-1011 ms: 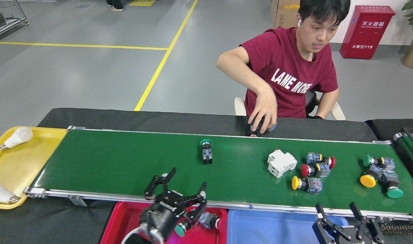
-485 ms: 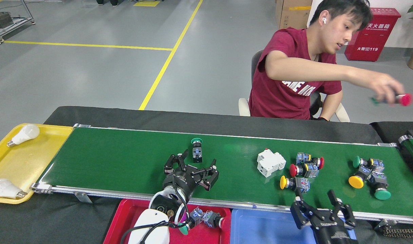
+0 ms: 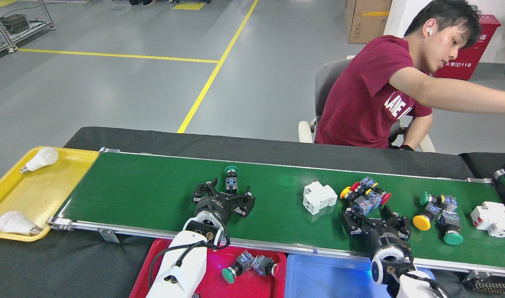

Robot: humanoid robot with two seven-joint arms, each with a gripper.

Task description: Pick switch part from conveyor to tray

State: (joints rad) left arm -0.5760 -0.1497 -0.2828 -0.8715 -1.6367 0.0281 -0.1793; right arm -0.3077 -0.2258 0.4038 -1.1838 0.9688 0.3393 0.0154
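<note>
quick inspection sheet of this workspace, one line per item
surface: green conveyor on a black table.
job's things: green-capped switch between the left gripper's fingers; switch cluster beyond the right gripper; another cluster further right; two switches in the red tray; blue tray.
clutter: white breakers; bulbs in the yellow tray.
grippers: left gripper open; right gripper open.
cables: black cable on the left arm.
surroundings: seated person reaching right; cardboard box.

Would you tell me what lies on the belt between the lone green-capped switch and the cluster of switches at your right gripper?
In the head view, only the white breaker block lies between the green-capped switch and the cluster; otherwise bare conveyor.
</note>
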